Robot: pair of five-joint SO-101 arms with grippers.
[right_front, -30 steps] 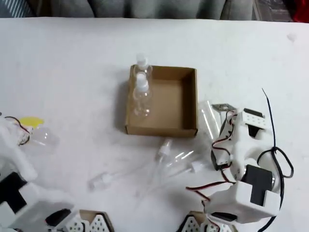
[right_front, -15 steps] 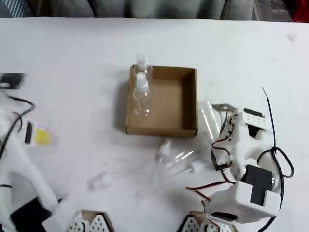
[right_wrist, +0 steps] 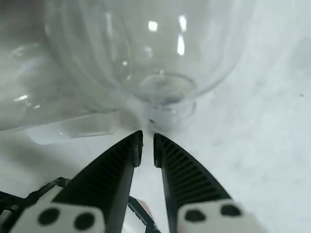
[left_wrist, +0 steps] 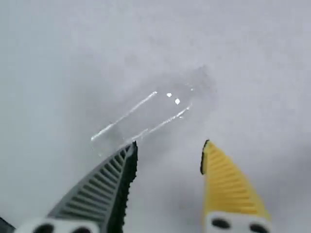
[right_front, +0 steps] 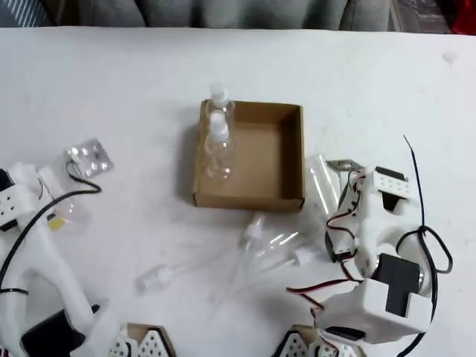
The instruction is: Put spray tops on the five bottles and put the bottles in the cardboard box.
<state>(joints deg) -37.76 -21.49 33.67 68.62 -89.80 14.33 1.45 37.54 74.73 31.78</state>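
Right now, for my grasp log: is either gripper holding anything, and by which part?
Nothing is held. The left gripper is open over a clear bottle lying flat; the right gripper is shut and empty, just short of the neck of a second bottle.

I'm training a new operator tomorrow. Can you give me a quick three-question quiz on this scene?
1. True or false: the left hand is open, with a lying bottle just beyond its fingertips.
2. How many capped bottles are in or at the box? A) none B) two C) five
3. Which hand is shut, fingertips close to a second bottle?
Key: 1 true; 2 B; 3 the right hand.
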